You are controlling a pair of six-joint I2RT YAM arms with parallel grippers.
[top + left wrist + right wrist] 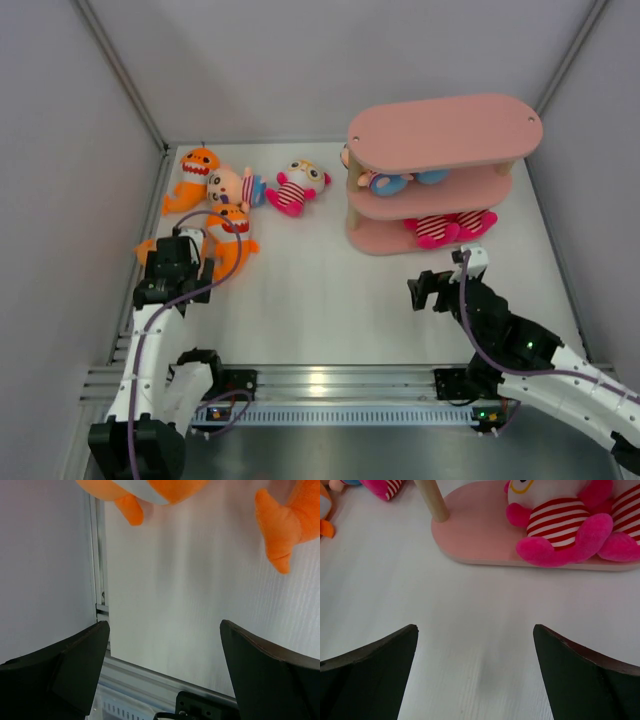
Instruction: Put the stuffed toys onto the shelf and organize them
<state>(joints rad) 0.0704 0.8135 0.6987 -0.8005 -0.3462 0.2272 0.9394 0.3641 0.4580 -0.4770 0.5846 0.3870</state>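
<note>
The pink shelf [445, 133] stands at the back right. Blue-dressed dolls [395, 182] lie on its middle tier, and pink-striped dolls [450, 227] on the bottom board [475, 535], where one striped doll [560, 525] shows close up. On the table at the left lie an orange shark [197, 170], a beige-headed doll [228, 187], a pink-striped doll [297, 187] and a second shark [232, 235]. My left gripper [180, 265] [164, 625] hangs open by that second shark's tail end [280, 525], holding nothing. My right gripper [445, 282] [475, 627] is open and empty over bare table just in front of the shelf.
Grey walls close in the table on the left, back and right. A metal rail [330, 382] runs along the near edge by the arm bases. A pale wooden post [432, 500] rises from the shelf's bottom board at its left end.
</note>
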